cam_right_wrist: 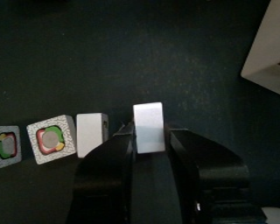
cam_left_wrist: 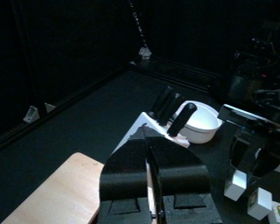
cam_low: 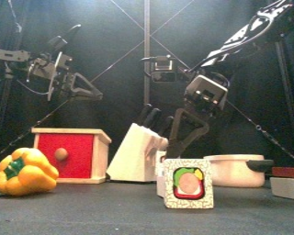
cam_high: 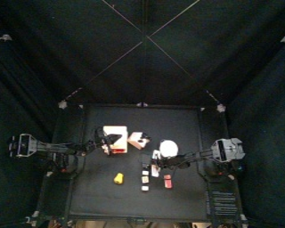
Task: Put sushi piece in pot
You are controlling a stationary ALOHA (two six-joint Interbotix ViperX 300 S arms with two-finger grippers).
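Observation:
In the right wrist view a plain white sushi piece [cam_right_wrist: 149, 127] stands between the jaws of my right gripper [cam_right_wrist: 150, 144], which are shut on its two sides. Seen from above, that gripper [cam_high: 155, 158] is low over the table, just in front of the white pot [cam_high: 169, 147]. The pot [cam_low: 235, 170] sits at the right in the front view, behind a white-rimmed sushi piece [cam_low: 187, 182]. My left gripper [cam_left_wrist: 150, 147] is shut and holds nothing, hanging over the red-and-white box [cam_high: 127, 138] at the table's left.
Three more sushi pieces [cam_right_wrist: 52, 140] lie in a row beside the held one. A yellow pepper [cam_low: 25, 173], a red box [cam_low: 73, 153] and a white knife block [cam_low: 137, 151] stand left of the pot. A flat piece [cam_low: 288, 184] lies at the right edge.

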